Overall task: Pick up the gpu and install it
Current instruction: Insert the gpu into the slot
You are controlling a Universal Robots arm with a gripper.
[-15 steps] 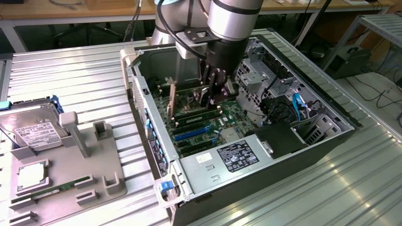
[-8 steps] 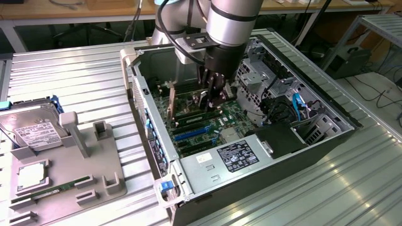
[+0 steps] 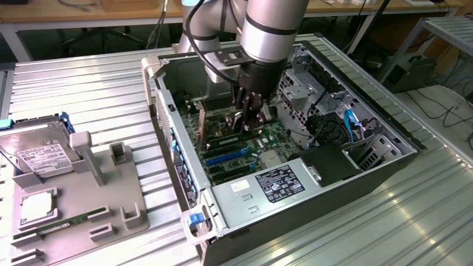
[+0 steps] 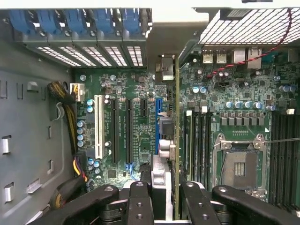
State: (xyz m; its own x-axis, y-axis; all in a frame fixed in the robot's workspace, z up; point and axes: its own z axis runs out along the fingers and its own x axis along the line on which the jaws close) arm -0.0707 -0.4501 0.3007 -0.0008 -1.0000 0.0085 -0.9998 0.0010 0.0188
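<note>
While gripper (image 4: 166,192) clasps gpu (image 4: 176,117), slots (image 4: 115,131) gape.

In the exterior view, the computer case (image 3: 166,94) sits mid-frame on the tabletop (image 3: 88,83), with the hard drive (image 3: 37,155) at left. Inside the case, the claw (image 3: 247,119) holds the graphics card (image 4: 162,136) upright.

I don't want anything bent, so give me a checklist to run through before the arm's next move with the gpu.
1. The gripper is clamped on the gpu: ok.
2. The gpu stands on edge over the motherboard: ok.
3. Its silver bracket faces the rear slot covers: ok.
4. The gpu edge lines up with the blue slot: cannot tell.
5. The yellow-and-black cables are apart from the gpu: ok.
</note>
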